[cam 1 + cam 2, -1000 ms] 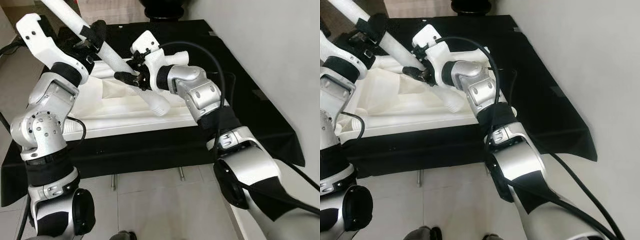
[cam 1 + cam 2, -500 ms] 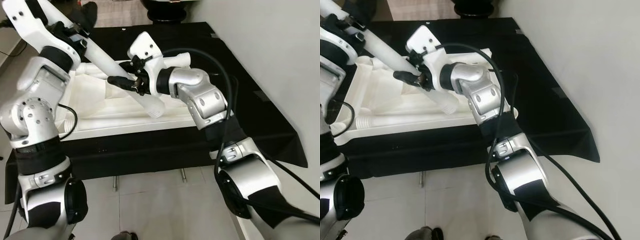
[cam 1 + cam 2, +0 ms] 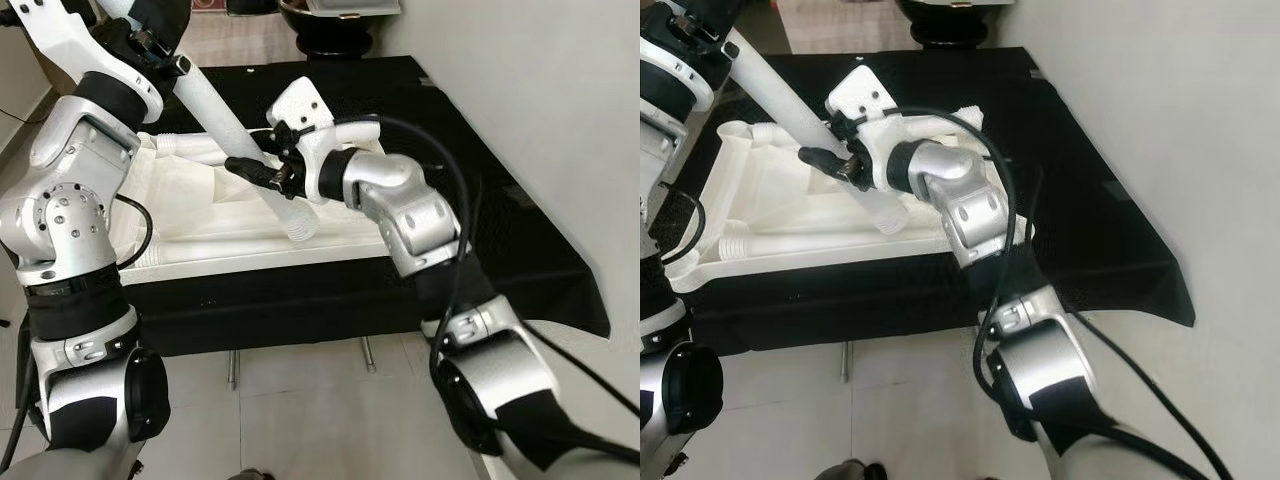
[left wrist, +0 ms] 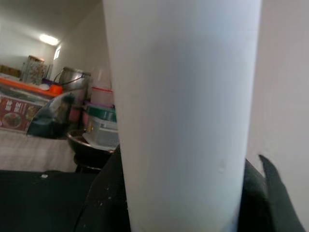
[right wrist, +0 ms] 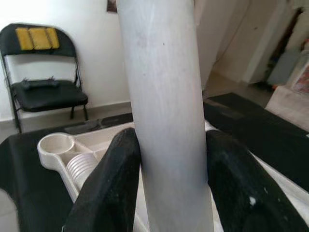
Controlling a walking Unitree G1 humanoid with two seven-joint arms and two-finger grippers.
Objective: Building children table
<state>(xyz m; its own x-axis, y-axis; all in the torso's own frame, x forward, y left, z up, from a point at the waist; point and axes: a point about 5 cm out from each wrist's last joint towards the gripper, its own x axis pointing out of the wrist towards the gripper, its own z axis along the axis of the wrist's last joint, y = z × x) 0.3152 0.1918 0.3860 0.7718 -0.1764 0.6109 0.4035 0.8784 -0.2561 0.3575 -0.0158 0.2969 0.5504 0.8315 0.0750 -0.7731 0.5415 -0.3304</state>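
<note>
A long white table leg (image 3: 215, 110) slants down from upper left to the upturned white tabletop (image 3: 200, 255) on the black cloth. Its threaded end (image 3: 300, 228) hangs just over the tabletop's near rim. My left gripper (image 3: 168, 30) is shut on the leg's upper part, and the left wrist view has the leg (image 4: 183, 121) between black fingers (image 4: 104, 203). My right gripper (image 3: 258, 172) is shut on the leg lower down. In the right wrist view the leg (image 5: 164, 96) sits between the pads (image 5: 111, 188), with a round socket (image 5: 55, 143) of the tabletop behind.
Another white leg (image 3: 790, 243) lies inside the tabletop. The black-draped low table (image 3: 480, 200) runs along a white wall (image 3: 560, 100). Tiled floor (image 3: 300, 400) is in front. A dark pot (image 3: 330, 20) stands beyond the table, and a black folding chair (image 5: 43, 72) stands by a wall.
My left arm has lifted its end of the leg, so the leg stands steeper. The right gripper keeps its hold lower down. The head view has also shifted.
</note>
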